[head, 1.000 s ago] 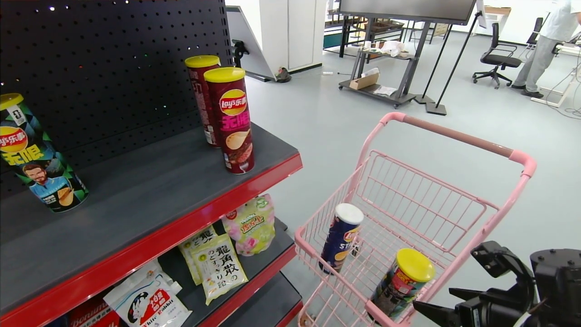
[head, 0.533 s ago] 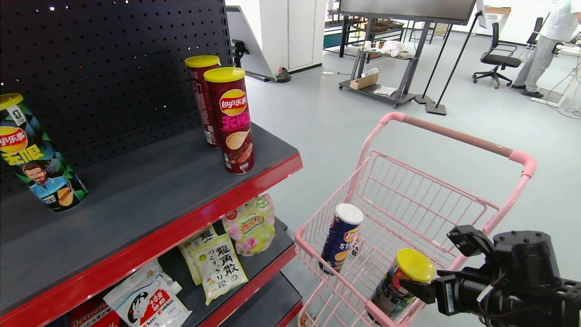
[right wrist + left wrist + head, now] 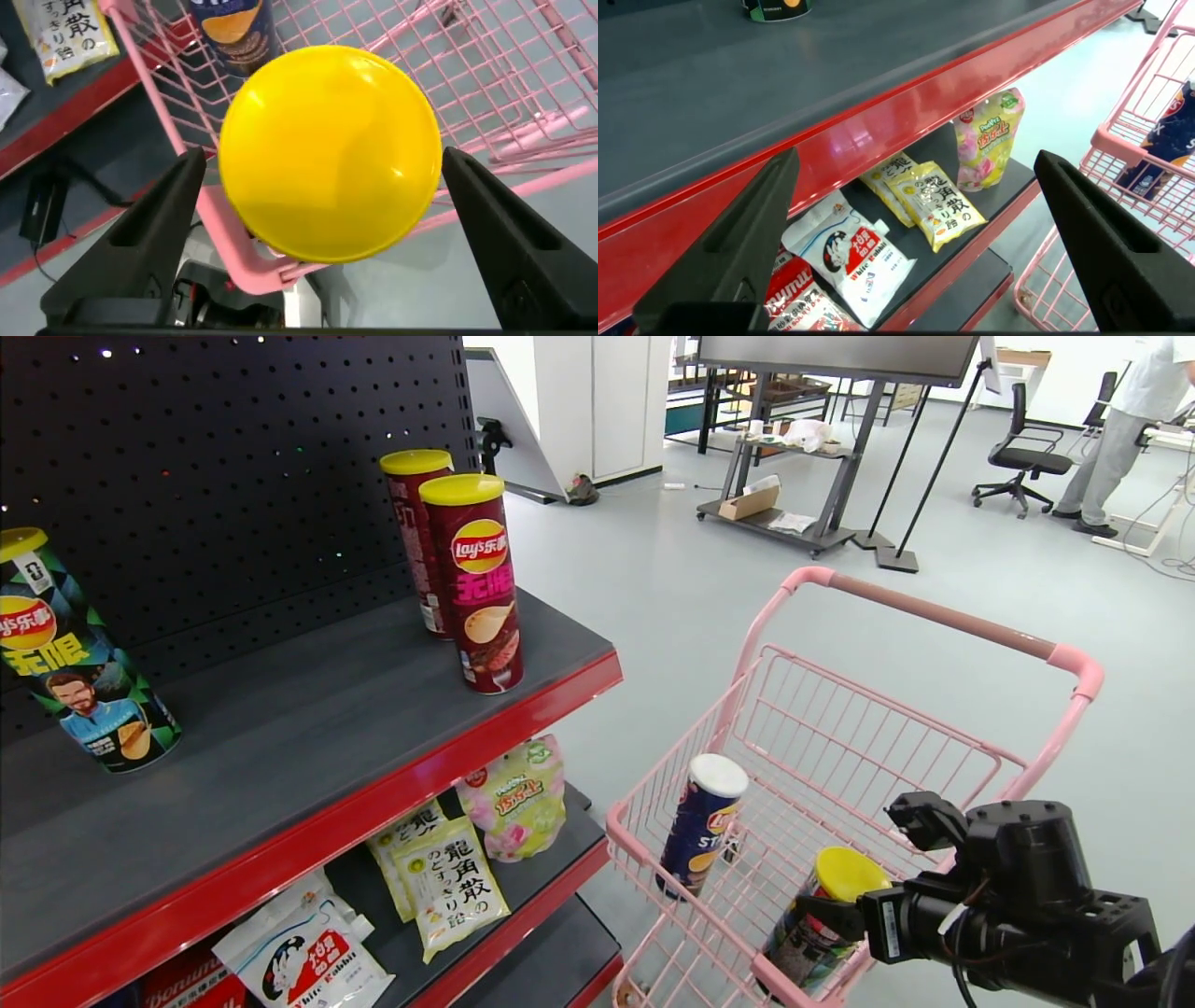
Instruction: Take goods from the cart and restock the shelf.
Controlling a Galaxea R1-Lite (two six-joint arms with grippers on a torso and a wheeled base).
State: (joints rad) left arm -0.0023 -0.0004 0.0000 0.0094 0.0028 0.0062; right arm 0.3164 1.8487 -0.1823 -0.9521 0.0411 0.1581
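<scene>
A pink cart [image 3: 934, 611] holds a yellow-lidded can [image 3: 822, 933] and a blue can with a white lid [image 3: 700, 826], both upright. My right gripper [image 3: 854, 857] is open at the yellow lid [image 3: 327, 112], one finger [image 3: 140, 252] on each side and neither touching it. The blue can [image 3: 229, 23] stands just beyond. My left gripper [image 3: 915, 157] is open and holds nothing, in front of the shelf's red front edge [image 3: 906, 84]. On the top shelf board [image 3: 308, 728] stand two red cans [image 3: 481, 583] and a green can [image 3: 79, 658].
Snack bags [image 3: 448, 887] lie on the lower shelf [image 3: 551, 845] under the red edge. A black pegboard [image 3: 233, 457] backs the shelf. The cart's wire walls [image 3: 840, 747] stand close around the cans. Open grey floor lies between shelf and cart.
My right gripper has come down and moved left toward the cart, so its fingers now stand around the yellow lid. The cans, cart and shelf have not moved.
</scene>
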